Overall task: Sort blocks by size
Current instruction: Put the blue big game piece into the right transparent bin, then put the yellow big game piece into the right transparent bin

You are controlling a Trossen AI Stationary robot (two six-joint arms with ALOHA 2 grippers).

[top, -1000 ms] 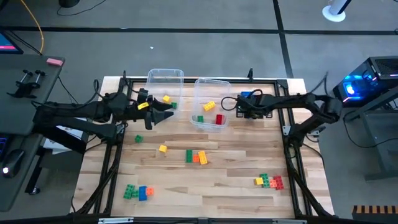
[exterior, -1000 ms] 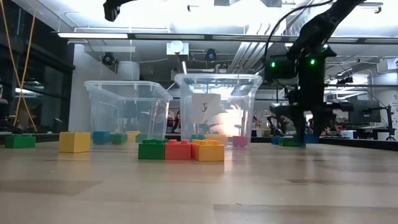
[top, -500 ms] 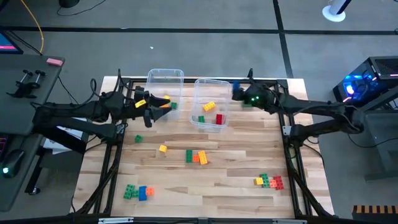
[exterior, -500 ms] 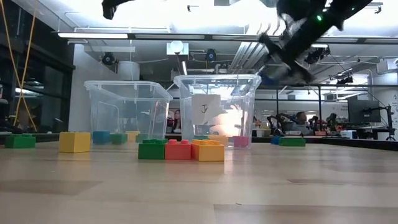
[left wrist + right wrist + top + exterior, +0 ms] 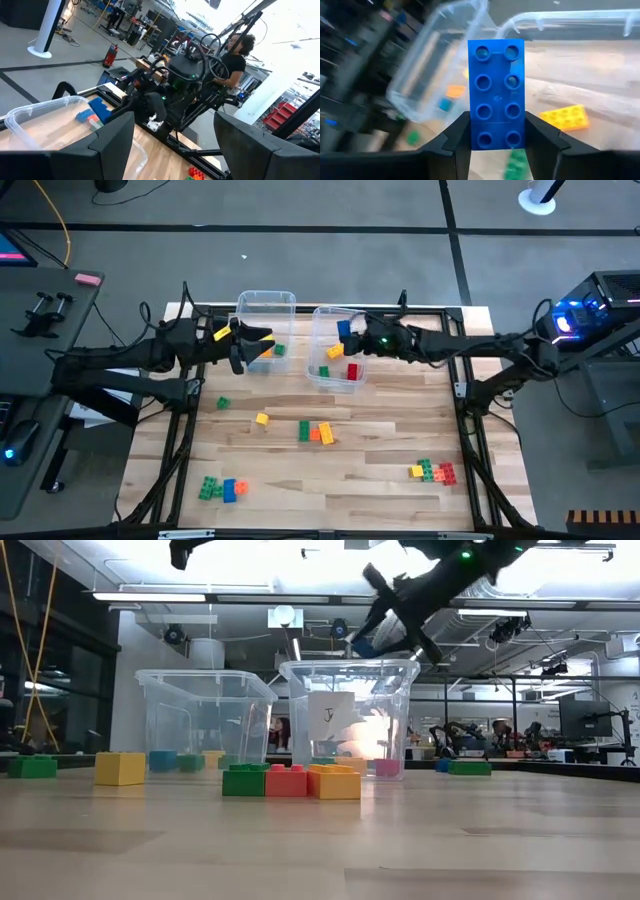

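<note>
Nearest the table's front edge we see a green, blue and orange cluster (image 5: pixel 222 489) and a yellow, green and red cluster (image 5: pixel 432 472). Farther in lie a green, red and orange row (image 5: pixel 316 433), a small yellow cube (image 5: pixel 261 419) and a small green cube (image 5: pixel 222 403).

Beyond them stand two clear bins. The right-hand bin (image 5: pixel 322 316) holds a yellow brick (image 5: pixel 336 351), a red brick (image 5: pixel 352 371) and a green one (image 5: pixel 321 371). The left-hand bin (image 5: pixel 265 300) holds small orange and green pieces (image 5: pixel 274 349).

Our right gripper (image 5: pixel 349 336) hangs above the right-hand bin, its fingers closed on a long blue brick (image 5: pixel 496 92). Our left gripper (image 5: pixel 244 346) hovers over the left-hand bin with fingers spread wide, holding nothing.
</note>
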